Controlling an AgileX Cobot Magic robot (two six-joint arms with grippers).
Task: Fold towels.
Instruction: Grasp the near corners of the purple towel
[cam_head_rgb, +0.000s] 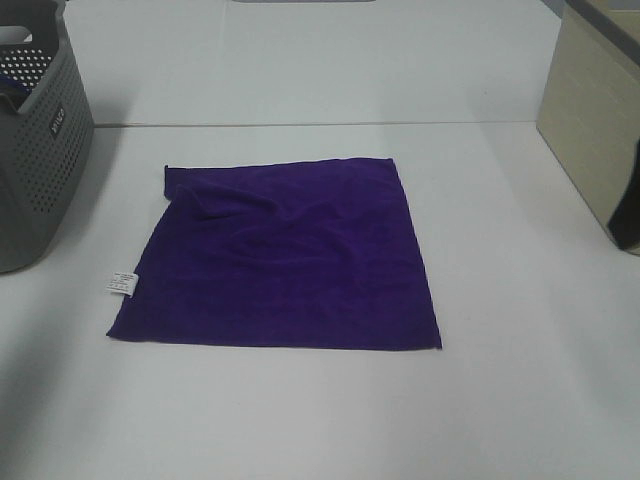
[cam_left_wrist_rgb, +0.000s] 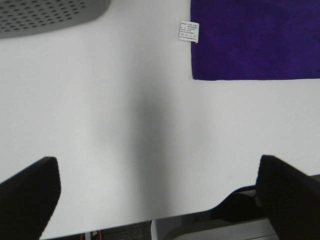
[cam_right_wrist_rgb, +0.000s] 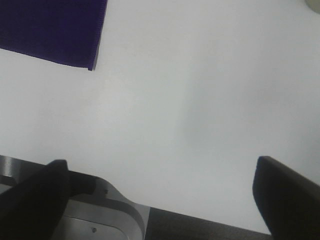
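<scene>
A deep purple towel (cam_head_rgb: 285, 260) lies spread flat on the white table (cam_head_rgb: 520, 380), with a crease near its far left corner and a small white care tag (cam_head_rgb: 122, 283) at its left edge. Only the tip of my right gripper shows in the high view. In the left wrist view my left gripper (cam_left_wrist_rgb: 159, 192) is open and empty above bare table near the front edge; the towel's near left corner (cam_left_wrist_rgb: 250, 40) and the tag (cam_left_wrist_rgb: 189, 31) lie apart from it. In the right wrist view my right gripper (cam_right_wrist_rgb: 165, 192) is open and empty; the towel's near right corner (cam_right_wrist_rgb: 55, 30) lies apart.
A grey perforated basket (cam_head_rgb: 40, 150) stands at the table's far left; its base shows in the left wrist view (cam_left_wrist_rgb: 45, 15). A beige box (cam_head_rgb: 590, 120) stands at the far right. The table's front edge runs under both grippers.
</scene>
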